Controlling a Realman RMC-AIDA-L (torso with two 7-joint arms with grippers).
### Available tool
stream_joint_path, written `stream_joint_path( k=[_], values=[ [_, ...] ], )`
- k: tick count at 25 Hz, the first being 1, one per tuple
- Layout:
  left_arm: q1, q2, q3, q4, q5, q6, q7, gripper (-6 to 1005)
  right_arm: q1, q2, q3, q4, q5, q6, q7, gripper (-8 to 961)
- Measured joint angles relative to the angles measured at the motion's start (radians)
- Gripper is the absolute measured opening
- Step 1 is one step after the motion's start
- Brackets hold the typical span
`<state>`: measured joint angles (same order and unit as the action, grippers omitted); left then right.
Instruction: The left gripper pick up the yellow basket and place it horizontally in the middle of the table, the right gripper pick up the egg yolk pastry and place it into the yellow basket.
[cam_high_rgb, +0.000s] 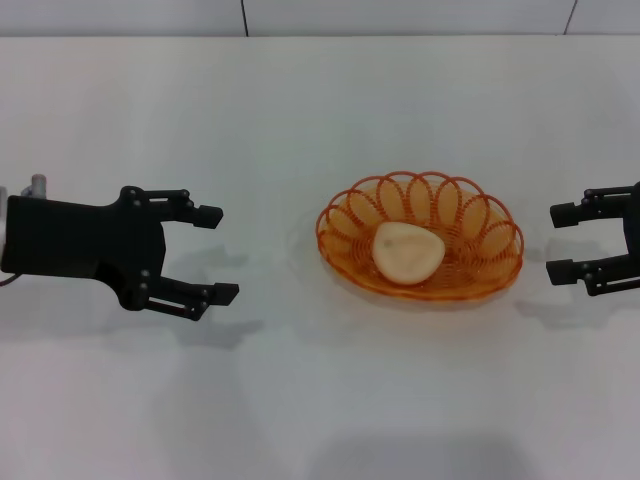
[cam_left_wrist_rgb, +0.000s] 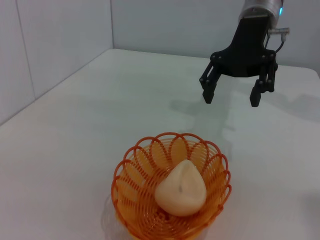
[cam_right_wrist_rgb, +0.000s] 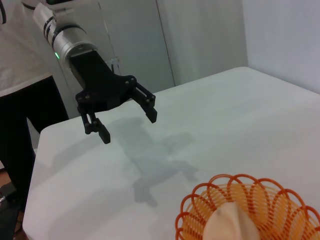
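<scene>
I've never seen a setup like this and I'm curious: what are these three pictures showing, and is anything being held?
This is a two-armed robot at a white table. One picture looks down from its head; the others come from cameras on each wrist, each catching the opposite claw. The left gripper and right gripper hang open on either side, holding nothing. Between them sits the yellow basket, with the egg yolk pastry lying inside it.

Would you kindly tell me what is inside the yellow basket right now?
The yellow basket holds one egg yolk pastry, resting on its floor. The pastry covers the floor beneath it, so anything under it cannot be seen. Both pincers are open and outside the basket.
</scene>
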<state>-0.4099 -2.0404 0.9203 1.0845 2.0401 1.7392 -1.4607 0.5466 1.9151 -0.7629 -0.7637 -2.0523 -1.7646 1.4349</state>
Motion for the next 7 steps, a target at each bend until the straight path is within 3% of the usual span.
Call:
stream_joint_path(
  k=[7],
  values=[
    [0.002, -0.001, -0.001, 0.000, 0.005, -0.005, 0.000, 895, -0.003, 0.004, 0.001, 0.001, 0.000, 0.001, -0.001, 767]
  ],
)
